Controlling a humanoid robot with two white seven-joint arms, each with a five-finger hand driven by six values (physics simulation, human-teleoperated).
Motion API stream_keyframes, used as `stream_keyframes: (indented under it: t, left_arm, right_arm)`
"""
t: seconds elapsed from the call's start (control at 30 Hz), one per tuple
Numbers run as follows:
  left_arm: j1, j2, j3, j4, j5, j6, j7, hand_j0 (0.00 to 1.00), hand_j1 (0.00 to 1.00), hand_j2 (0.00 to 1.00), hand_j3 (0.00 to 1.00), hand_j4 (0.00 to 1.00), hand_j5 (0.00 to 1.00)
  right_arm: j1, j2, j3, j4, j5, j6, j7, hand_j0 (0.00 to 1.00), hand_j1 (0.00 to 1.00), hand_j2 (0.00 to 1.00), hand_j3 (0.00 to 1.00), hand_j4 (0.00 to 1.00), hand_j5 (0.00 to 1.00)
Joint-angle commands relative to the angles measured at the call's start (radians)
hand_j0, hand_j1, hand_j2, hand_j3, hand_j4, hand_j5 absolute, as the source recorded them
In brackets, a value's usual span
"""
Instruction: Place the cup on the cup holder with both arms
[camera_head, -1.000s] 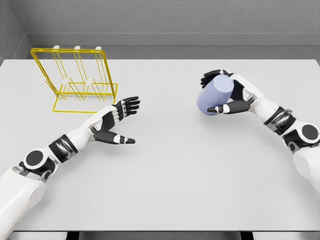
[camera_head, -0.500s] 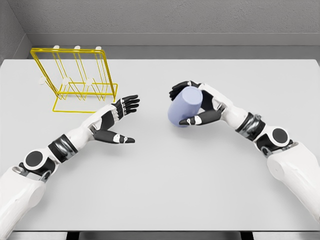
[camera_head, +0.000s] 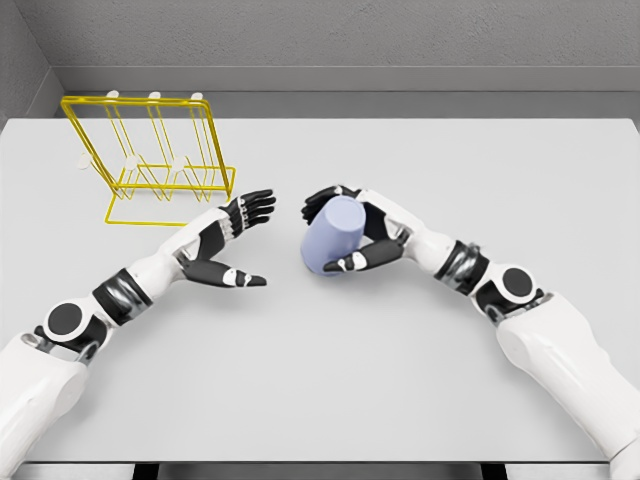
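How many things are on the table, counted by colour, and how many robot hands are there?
Yellow: 1, the rack
Lilac: 1, the cup, held by the right hand
Hands: 2, the right one and the open left hand
Total: 2 things and 2 hands, 4 in all

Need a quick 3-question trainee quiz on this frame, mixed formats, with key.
1. True or false: the left hand grasps the cup.
2. Which hand holds the cup? A) left B) right C) neither
3. Fill in: the yellow cup holder stands at the table's far ____ corner.

Key: 1 false, its fingers are spread and empty; 2 B; 3 left.
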Motion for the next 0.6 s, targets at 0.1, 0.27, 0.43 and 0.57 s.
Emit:
stream_keyframes:
  t: [0.1,0.27,0.43,0.57]
  left_arm:
    - [0.000,-0.001,0.017,0.001,-0.066,-0.010,0.003,1.00,1.00,1.00,1.00,1.00,1.00]
    - [0.005,-0.009,0.040,0.001,-0.066,-0.009,0.002,1.00,1.00,1.00,1.00,1.00,1.00]
    - [0.003,-0.012,0.040,0.013,-0.065,-0.009,0.001,1.00,1.00,1.00,1.00,1.00,1.00]
    - [0.003,-0.012,0.040,0.019,-0.065,-0.009,0.002,1.00,1.00,1.00,1.00,1.00,1.00]
  right_arm:
    - [-0.002,0.028,0.006,0.034,0.019,0.002,-0.001,0.67,0.67,0.67,0.67,0.67,0.67]
    - [-0.002,0.036,0.009,0.052,0.021,0.003,-0.001,0.67,0.67,0.67,0.67,0.67,0.67]
    - [-0.003,0.048,0.009,0.066,0.021,0.003,-0.001,0.72,0.72,0.72,0.72,0.72,0.72]
    - [-0.011,0.054,0.006,0.085,0.104,0.002,-0.001,0.95,0.95,0.95,0.95,0.95,0.95]
